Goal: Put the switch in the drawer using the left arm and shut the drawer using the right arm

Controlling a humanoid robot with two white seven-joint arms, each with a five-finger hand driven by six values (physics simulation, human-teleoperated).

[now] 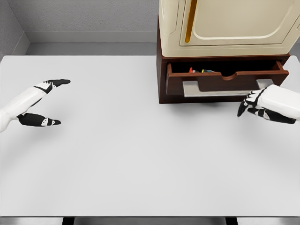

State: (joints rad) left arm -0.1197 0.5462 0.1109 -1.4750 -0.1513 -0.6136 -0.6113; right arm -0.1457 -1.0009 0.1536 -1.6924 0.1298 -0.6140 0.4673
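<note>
A dark brown drawer (225, 80) stands pulled out under a cream cabinet (229, 26) at the back right of the white table (131, 154). Inside it lies a small dark object with red, yellow and blue parts (202, 71), mostly hidden by the drawer front; it looks like the switch. My left hand (51, 101) hovers at the far left of the table, fingers spread and holding nothing. My right hand (251, 105) hangs just in front of the drawer's right end, black fingers curled downward, holding nothing and up against the handle on the drawer front.
A silver handle plate (220, 88) runs along the drawer front. Grey walls (84, 18) close off the back and left of the table.
</note>
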